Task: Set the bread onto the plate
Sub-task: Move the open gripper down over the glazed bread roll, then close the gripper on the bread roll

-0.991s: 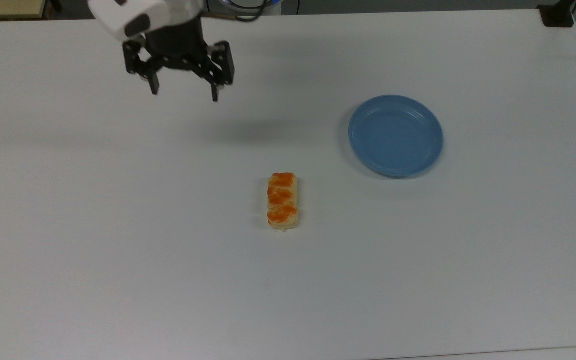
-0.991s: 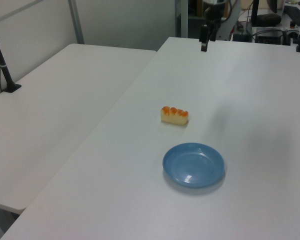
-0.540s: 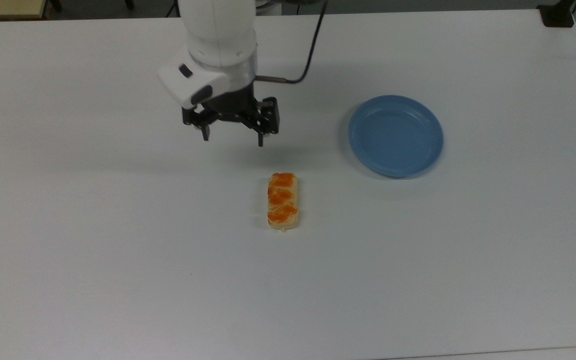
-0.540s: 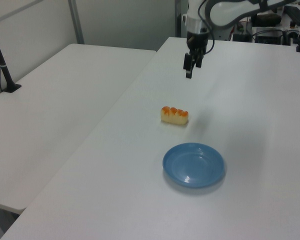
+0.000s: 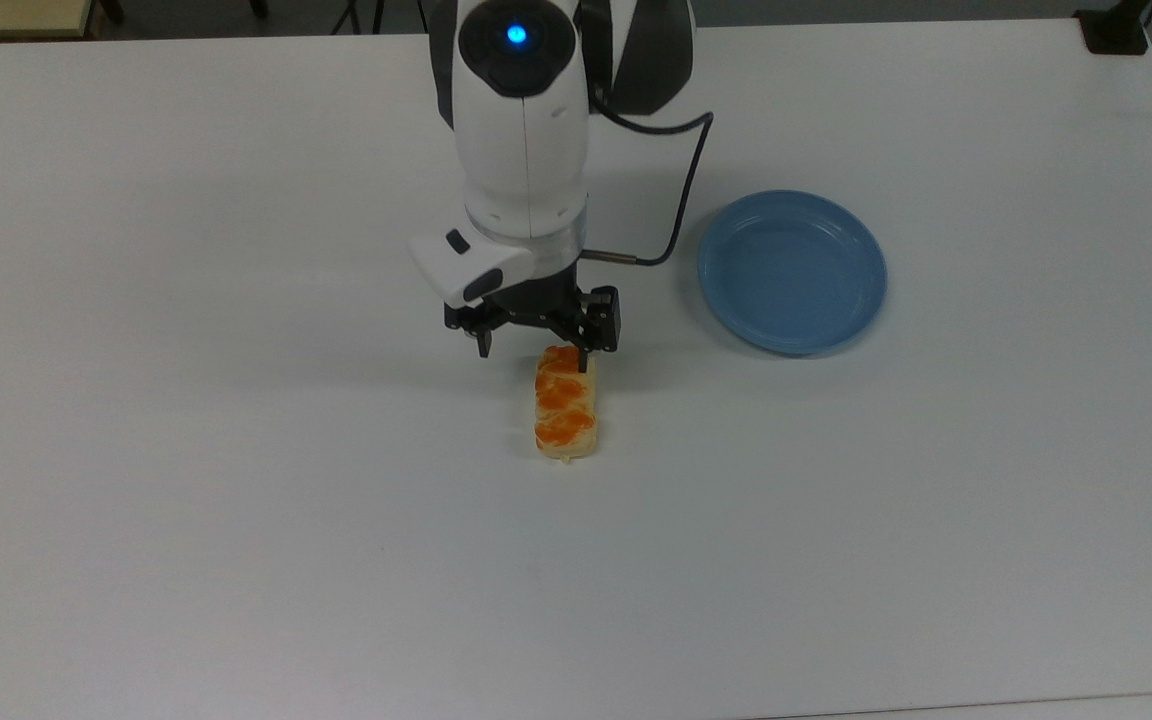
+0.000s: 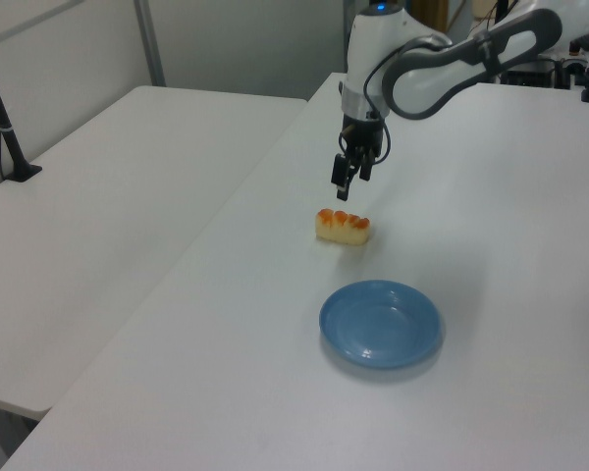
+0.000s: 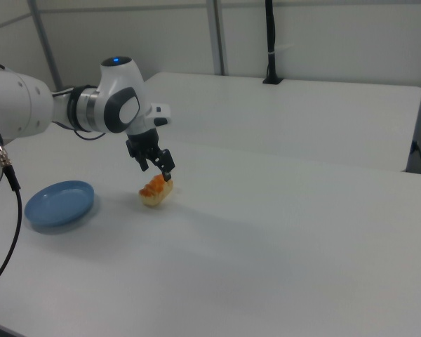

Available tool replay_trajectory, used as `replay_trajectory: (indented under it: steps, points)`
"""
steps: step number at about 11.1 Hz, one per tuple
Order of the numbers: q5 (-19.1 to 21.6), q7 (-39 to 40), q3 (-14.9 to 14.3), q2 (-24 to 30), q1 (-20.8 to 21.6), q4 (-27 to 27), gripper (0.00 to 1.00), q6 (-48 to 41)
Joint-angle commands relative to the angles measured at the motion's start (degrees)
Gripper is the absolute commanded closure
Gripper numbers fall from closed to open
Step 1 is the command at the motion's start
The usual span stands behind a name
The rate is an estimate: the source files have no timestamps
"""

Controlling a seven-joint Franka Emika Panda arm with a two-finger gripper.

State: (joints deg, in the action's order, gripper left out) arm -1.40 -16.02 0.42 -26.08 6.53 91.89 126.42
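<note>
Bread lies flat on the white tabletop, well apart from the blue plate — the plate sits toward the top view's right. Above the bread's far end hangs the tool, fingers spread apart and holding nothing — clear of the loaf in the left view.
</note>
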Motion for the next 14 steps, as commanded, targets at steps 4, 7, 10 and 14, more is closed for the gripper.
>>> replay_trajectory:
  steps: [4, 7, 10, 14]
  points:
    - [-0.27, -3.04, 0.10, -3.01, 1.38, 0.57, 0.02, 5.68]
    - [-1.85, -3.31, 0.45, -4.76, 2.52, 0.83, 0.06, 6.20]
    - [-4.13, -3.23, 0.89, -4.68, 2.43, 1.36, 0.56, 6.12]
    - [-4.14, -1.82, 1.24, 2.24, 1.90, 1.27, 0.64, -3.43]
